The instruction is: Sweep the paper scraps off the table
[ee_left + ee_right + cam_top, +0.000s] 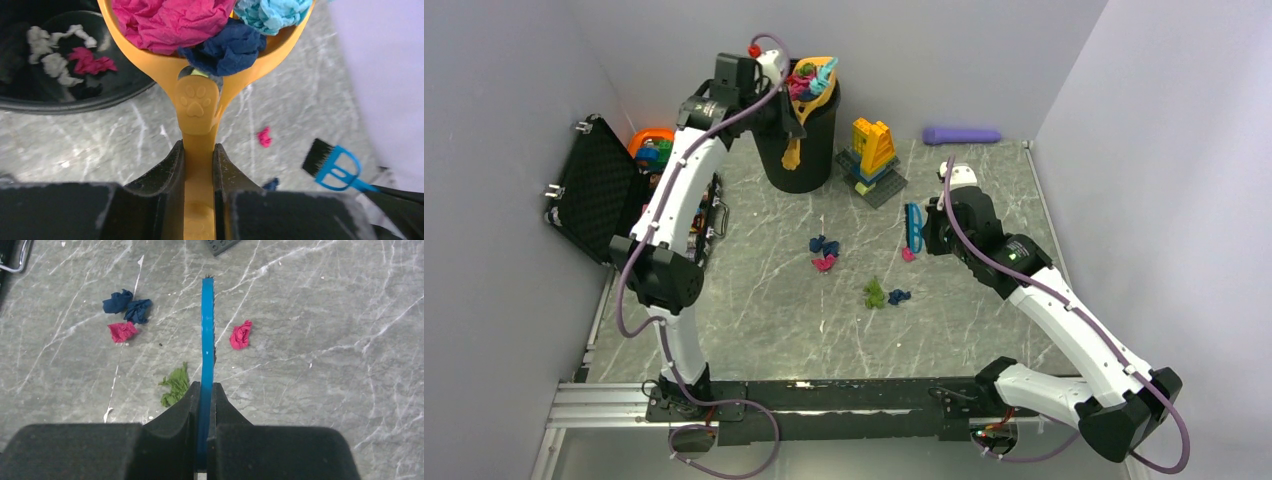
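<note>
Our left gripper (199, 165) clamps the dustpan (200, 100) at the bin (796, 140) rim, upper centre; our right gripper (205, 400) clamps the brush (207, 330). Tilted off-centre, its paper scraps (170, 22) could join those lying mid-frame on the table (754, 310)

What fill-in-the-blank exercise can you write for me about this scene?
1. The jaws gripping the yellow dustpan near the black bin belong to the ____ arm.
2. The right gripper is shut on the blue ____.
3. The paper scraps inside the bin are white and ____.
Missing words: left; brush; pink.
</note>
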`<move>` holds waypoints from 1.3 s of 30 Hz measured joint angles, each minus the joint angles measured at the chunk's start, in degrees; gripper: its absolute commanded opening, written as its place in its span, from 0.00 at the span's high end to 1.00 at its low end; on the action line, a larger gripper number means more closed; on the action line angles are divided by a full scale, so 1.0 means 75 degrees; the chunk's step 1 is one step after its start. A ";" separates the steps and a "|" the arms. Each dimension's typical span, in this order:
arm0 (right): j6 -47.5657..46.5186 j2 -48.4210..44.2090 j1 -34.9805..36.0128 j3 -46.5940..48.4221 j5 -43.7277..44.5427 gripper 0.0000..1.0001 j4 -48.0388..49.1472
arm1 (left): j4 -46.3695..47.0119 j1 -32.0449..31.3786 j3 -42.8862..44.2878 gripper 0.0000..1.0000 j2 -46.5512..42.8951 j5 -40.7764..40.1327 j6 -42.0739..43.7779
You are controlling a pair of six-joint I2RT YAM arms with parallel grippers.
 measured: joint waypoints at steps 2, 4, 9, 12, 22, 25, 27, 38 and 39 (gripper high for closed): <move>0.0038 -0.0023 0.0000 -0.0038 -0.0020 1.00 0.0003 | 0.0344 0.0306 -0.0111 1.00 0.0058 0.0723 -0.0417; 0.0067 -0.0102 0.0000 -0.0117 -0.0035 1.00 0.0009 | 0.0758 0.0621 -0.0213 1.00 0.0166 0.1469 -0.0930; 0.0134 -0.0254 0.0000 -0.0152 -0.0070 1.00 0.0012 | 0.2396 0.1195 -0.1335 1.00 0.0280 0.3322 -0.2585; 0.0154 -0.0256 0.0000 -0.0152 -0.0073 1.00 0.0012 | 0.3573 0.1390 -0.2256 1.00 0.0280 0.4170 -0.3733; 0.0286 -0.0329 0.0000 -0.0239 -0.0058 1.00 0.0070 | 0.9990 0.1784 -0.4494 1.00 0.0653 0.5735 -0.9422; 0.0315 -0.0344 0.0000 -0.0259 -0.0020 1.00 0.0085 | 1.1214 0.1784 -0.4654 1.00 0.0749 0.5837 -1.0529; 0.0326 -0.0344 0.0000 -0.0280 0.0012 1.00 0.0122 | 1.1774 0.1778 -0.4680 1.00 0.0749 0.5872 -1.1022; 0.0353 -0.0350 0.0000 -0.0367 0.0067 1.00 0.0192 | 1.2811 0.1778 -0.4960 1.00 0.0749 0.5983 -1.1654; 0.0370 -0.0350 0.0000 -0.0370 0.0067 1.00 0.0189 | 1.2878 0.1778 -0.5132 1.00 0.0752 0.5980 -1.1680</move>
